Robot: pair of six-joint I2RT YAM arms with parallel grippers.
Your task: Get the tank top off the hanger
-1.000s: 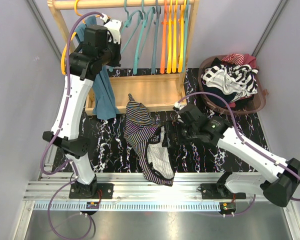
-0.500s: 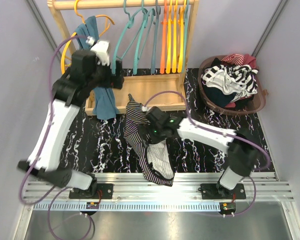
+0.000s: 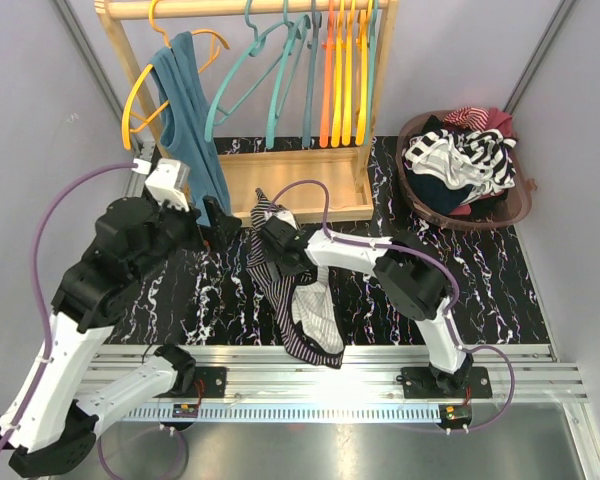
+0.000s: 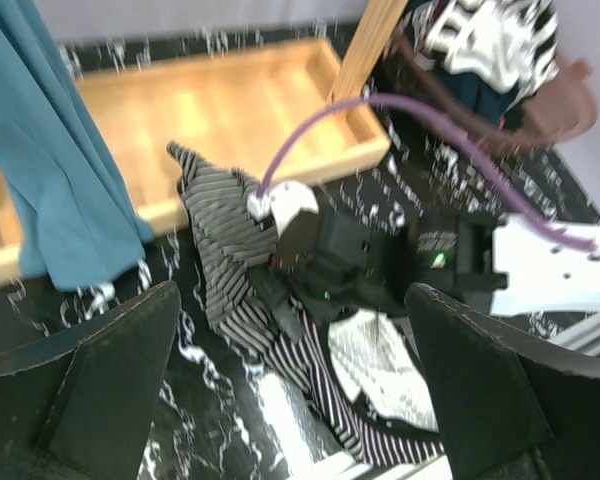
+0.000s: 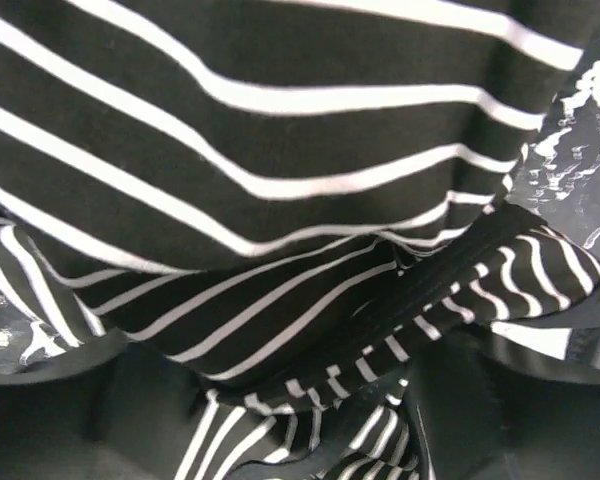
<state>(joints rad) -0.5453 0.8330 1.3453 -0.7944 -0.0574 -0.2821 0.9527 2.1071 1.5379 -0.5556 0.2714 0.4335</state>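
Right end effector (image 5: 290,405) spread over bunched striped tank top (image 3: 280,285); we should pinch a thick fold below it. Left end effector (image 4: 292,300) spread, empty.

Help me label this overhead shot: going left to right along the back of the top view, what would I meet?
Left to right: blue tank top on yellow plastic hanger → teal plastic hangers → orange and yellow plastic hangers → brown round basket of clothes.

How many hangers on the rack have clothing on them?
1: the yellow hanger at the left end of the rack, carrying the blue tank top. The other hangers look bare, though they overlap.
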